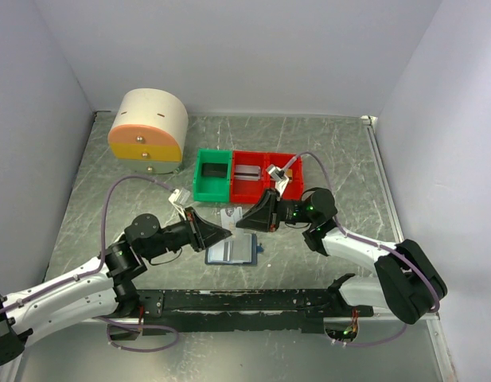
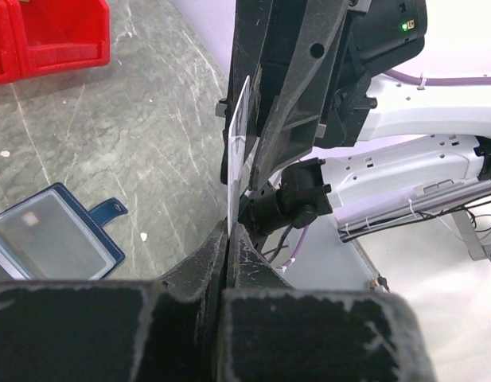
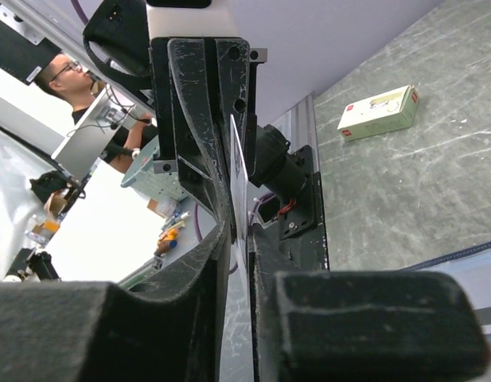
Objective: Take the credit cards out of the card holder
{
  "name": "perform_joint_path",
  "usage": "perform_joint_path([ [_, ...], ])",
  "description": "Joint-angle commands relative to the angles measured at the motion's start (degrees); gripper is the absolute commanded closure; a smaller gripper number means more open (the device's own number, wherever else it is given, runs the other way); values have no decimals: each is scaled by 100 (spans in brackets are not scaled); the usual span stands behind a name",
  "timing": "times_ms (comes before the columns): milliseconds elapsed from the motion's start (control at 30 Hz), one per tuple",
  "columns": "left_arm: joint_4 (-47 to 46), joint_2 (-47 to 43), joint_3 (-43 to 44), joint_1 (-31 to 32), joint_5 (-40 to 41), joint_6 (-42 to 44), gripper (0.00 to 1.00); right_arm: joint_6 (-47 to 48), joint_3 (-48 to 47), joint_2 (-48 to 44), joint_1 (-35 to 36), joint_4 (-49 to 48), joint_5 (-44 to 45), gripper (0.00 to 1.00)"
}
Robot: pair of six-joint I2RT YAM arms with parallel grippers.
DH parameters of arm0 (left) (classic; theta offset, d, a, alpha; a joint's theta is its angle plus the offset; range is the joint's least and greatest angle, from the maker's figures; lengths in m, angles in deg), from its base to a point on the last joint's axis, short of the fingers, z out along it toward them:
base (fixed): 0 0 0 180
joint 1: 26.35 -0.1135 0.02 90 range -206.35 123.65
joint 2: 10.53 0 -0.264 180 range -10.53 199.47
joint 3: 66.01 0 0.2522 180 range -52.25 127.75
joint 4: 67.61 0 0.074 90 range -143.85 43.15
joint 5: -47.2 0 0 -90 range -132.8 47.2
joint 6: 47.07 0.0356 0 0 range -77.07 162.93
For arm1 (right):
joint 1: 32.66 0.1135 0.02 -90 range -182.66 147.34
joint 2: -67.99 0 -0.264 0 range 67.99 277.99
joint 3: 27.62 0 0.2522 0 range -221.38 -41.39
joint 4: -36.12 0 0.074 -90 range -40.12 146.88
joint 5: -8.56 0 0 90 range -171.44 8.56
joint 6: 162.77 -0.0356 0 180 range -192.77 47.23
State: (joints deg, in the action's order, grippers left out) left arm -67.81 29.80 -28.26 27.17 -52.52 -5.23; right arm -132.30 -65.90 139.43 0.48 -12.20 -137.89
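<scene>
We found one credit card (image 2: 239, 135) already out of the card holder (image 1: 231, 251) and lifted off the bench (image 1: 333, 151). It was held flat, well above the holder's far side. The left fingers (image 2: 199, 267) were pressed together on one edge of it. The right fingers (image 3: 199, 263) were still slightly open around the opposite edge, so only the left arm gripped the card. We read this as a hand-over between arms rather than a set-down.

The card holder lay open and flat on the bench, lining upward and strap tab out to one side, with neither arm touching it. Inside it we saw a pale rectangle framed in navy; we could not tell whether that was another card or only lining. In the overhead view a pale flat piece showed just beyond the holder, by the fingers, and we could not say whether it was the held card or another one lying there.

We judged the task part done: at least one card was freed but not yet put down, and the holder possibly had more to give.

Farther beyond the holder stood a green bin (image 1: 213, 193) and red bins (image 1: 253, 196). A cream box (image 3: 378, 111) with a red label lay well apart from the holder.
</scene>
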Motion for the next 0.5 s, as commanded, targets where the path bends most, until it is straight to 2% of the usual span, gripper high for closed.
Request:
perform_joint_path([
  [0, -351, -28, -132, 1, 38, -49, 93, 28, -17, -92, 48, -64, -222, 84],
  [167, 25, -89, -13, 2, 113, 77, 92, -15, -17, -88, 41, -179, -237, 99],
  [233, 167, -140, 11, 2, 139, 129, 88, -82, 7, -93, 43, -290, -242, 100],
  [267, 320, -152, 73, 1, 226, 164, 83, -67, 8, -107, 48, -263, -242, 100],
  [333, 718, -180, 222, 7, 439, 228, 63, 129, -28, -173, 43, 85, -176, 100],
  [367, 937, -204, 303, 2, 594, 255, 48, 333, -71, -245, 43, 464, -70, 100],
  [400, 1172, -232, 373, 2, 722, 304, 38, 652, -127, -352, 47, 971, 79, 100],
  [467, 1732, -302, 529, 7, 1043, 416, 24, 1425, -372, -606, 50, 2324, 655, 100],
])
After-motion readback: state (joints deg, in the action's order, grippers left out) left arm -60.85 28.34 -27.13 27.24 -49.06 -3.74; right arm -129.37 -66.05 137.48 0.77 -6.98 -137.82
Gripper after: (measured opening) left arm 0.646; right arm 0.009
